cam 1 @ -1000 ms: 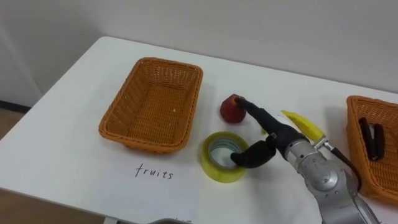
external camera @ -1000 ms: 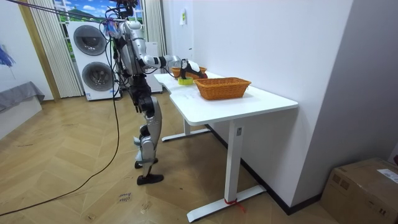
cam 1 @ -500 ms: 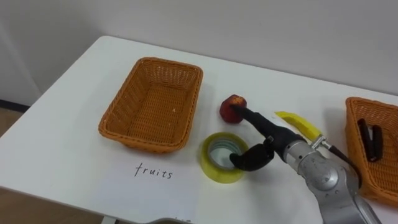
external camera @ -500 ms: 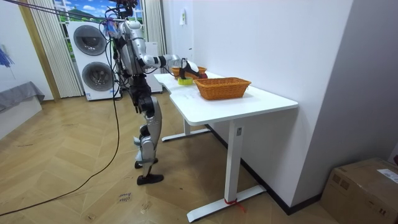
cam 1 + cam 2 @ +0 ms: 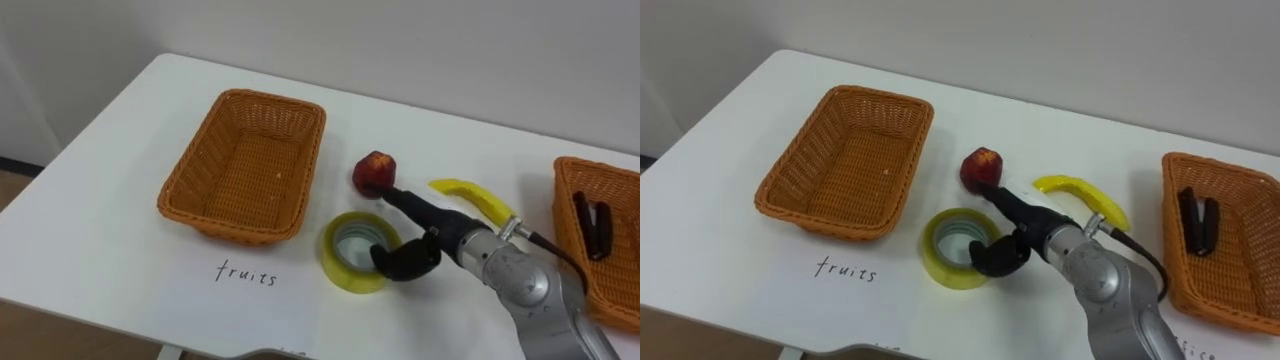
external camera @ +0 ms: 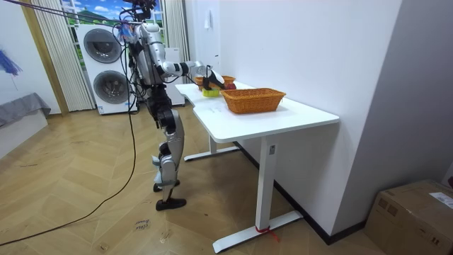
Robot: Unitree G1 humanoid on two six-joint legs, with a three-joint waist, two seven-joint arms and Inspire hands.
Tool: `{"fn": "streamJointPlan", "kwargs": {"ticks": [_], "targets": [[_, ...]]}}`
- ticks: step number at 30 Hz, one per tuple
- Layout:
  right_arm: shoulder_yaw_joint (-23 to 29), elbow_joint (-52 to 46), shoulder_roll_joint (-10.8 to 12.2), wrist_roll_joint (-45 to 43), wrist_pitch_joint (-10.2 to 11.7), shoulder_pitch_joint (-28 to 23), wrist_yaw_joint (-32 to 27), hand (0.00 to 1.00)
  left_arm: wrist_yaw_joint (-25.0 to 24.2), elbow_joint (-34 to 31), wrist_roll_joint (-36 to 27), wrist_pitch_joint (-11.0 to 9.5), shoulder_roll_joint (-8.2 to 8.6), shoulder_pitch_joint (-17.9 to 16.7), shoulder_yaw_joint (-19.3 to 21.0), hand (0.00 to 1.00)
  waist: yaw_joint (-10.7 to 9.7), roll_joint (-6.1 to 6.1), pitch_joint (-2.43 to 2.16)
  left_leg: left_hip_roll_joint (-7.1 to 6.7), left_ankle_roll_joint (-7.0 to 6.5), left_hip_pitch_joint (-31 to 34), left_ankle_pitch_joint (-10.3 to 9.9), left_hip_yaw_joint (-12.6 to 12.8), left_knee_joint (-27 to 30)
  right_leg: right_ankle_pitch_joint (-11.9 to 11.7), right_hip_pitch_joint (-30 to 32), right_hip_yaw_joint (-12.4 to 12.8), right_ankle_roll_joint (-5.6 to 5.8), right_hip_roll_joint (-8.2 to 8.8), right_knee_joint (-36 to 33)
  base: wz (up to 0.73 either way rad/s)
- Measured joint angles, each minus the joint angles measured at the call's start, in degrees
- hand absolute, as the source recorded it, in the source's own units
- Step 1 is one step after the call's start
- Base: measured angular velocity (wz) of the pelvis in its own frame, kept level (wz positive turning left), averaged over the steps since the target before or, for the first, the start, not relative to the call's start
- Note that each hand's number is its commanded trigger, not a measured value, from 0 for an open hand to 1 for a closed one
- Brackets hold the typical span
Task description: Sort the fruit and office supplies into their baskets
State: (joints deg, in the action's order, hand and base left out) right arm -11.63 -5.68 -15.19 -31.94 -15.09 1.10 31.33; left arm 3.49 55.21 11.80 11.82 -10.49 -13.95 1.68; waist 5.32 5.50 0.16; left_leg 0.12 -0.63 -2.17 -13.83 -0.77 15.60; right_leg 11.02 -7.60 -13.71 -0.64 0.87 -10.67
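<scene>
A red apple [image 5: 374, 172] lies on the white table between the empty wicker basket [image 5: 183, 203], labelled for fruit, and a yellow banana [image 5: 470, 197]. A yellow tape roll [image 5: 352, 252] lies flat in front of the apple. My right hand [image 5: 432, 227] reaches in from the lower right. Its straight dark fingers [image 5: 400, 200] point at the apple and end at its lower edge. The thumb [image 5: 405, 262] curves down over the tape roll's right rim. The hand holds nothing. A second wicker basket [image 5: 566, 200] at the right edge holds a black stapler [image 5: 592, 223].
A paper label [image 5: 247, 275] lies in front of the left basket near the table's front edge. In the room view I stand at the far end of the white table [image 6: 283, 117], with washing machines [image 6: 105, 67] behind me.
My right hand has drawn back and lower, so its fingertips have moved down to the apple's lower edge and more of the banana shows. The apple and tape roll have stayed put.
</scene>
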Motion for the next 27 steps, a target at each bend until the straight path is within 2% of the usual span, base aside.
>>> {"fn": "streamJointPlan", "kwargs": {"ticks": [1, 2, 3, 4, 5, 7, 14, 16, 27], "targets": [[0.0, -0.01, -0.02, -0.01, -0.03, -0.01, 0.73, 0.05, 0.0, 0.0, -0.02, -0.03, 0.0, 0.03, 0.27, 0.0, 0.01, 0.01, -0.01, 0.01, 0.0, 0.0, 0.0, 0.06, 0.02, 0.0, 0.05, -0.01, 0.0, 0.0, -0.02, -0.04], [0.0, -0.01, -0.03, -0.01, -0.04, -0.01, 1.01, 0.19, 0.0, -0.01, -0.02, -0.05, -0.01, 0.18, 0.37, 0.0, 0.02, 0.01, -0.01, 0.02, 0.0, 0.0, 0.0, 0.09, 0.03, 0.0, 0.08, 0.0, 0.0, 0.0, -0.04, -0.04], [0.01, -0.01, -0.08, -0.01, -0.11, -0.01, 1.65, 0.27, 0.01, 0.0, -0.02, -0.05, -0.03, 0.32, 0.39, 0.0, 0.02, 0.02, -0.01, 0.03, 0.0, 0.0, 0.0, 0.16, 0.05, 0.0, 0.12, 0.05, -0.01, 0.0, -0.08, -0.03], [0.01, -0.04, -0.12, -0.01, -0.4, -0.01, 2.35, 0.58, 0.01, 0.0, -0.02, -0.05, -0.03, 0.31, 0.39, 0.0, 0.07, 0.03, -0.02, 0.04, 0.0, 0.0, -0.01, 0.22, 0.08, -0.01, 0.15, 0.11, -0.02, 0.0, -0.1, -0.03], [0.01, -0.1, -0.12, -0.01, -0.67, -0.01, 2.66, 0.74, 0.01, 0.0, -0.02, -0.05, -0.03, 0.32, 0.39, 0.0, 0.09, 0.05, -0.03, 0.04, 0.0, 0.0, 0.0, 0.24, 0.09, -0.02, 0.16, 0.12, -0.03, 0.0, -0.1, 0.0], [0.03, -0.19, -0.13, -0.03, -1.22, -0.01, 3.24, 1.0, 0.01, 0.0, -0.02, -0.05, -0.03, 0.33, 0.41, 0.0, 0.14, 0.1, -0.07, 0.05, 0.0, 0.0, -0.01, 0.3, 0.14, -0.03, 0.18, 0.15, -0.05, 0.0, -0.12, 0.0], [1.56, -0.68, -0.2, -0.17, -1.34, -0.04, 4.41, 1.0, 0.09, 0.0, -0.02, -0.09, -0.06, 0.52, 0.42, 0.0, 1.35, 0.36, -0.19, 0.09, 0.0, -0.09, -0.01, 0.4, 0.1, -0.04, 0.16, 0.25, -0.07, -0.01, -0.12, 0.0], [1.5, -0.62, -0.18, -0.16, -2.08, -0.84, 5.58, 1.0, 0.1, 0.0, -0.02, -0.14, -0.06, 0.48, 0.45, 0.0, 1.59, 0.44, -0.14, 0.07, -0.01, -0.07, -0.01, 0.4, 0.1, -0.05, 0.17, 0.24, -0.07, 0.0, -0.12, 0.0], [1.63, -0.73, -0.23, -0.18, -2.53, -1.33, 6.37, 1.0, 0.12, 0.0, -0.03, -0.2, -0.18, 0.51, 0.48, 0.0, 1.51, 0.56, -0.14, 0.07, -0.02, -0.07, -0.02, 0.4, 0.05, -0.05, 0.2, 0.25, -0.07, 0.01, -0.15, 0.0]]}}
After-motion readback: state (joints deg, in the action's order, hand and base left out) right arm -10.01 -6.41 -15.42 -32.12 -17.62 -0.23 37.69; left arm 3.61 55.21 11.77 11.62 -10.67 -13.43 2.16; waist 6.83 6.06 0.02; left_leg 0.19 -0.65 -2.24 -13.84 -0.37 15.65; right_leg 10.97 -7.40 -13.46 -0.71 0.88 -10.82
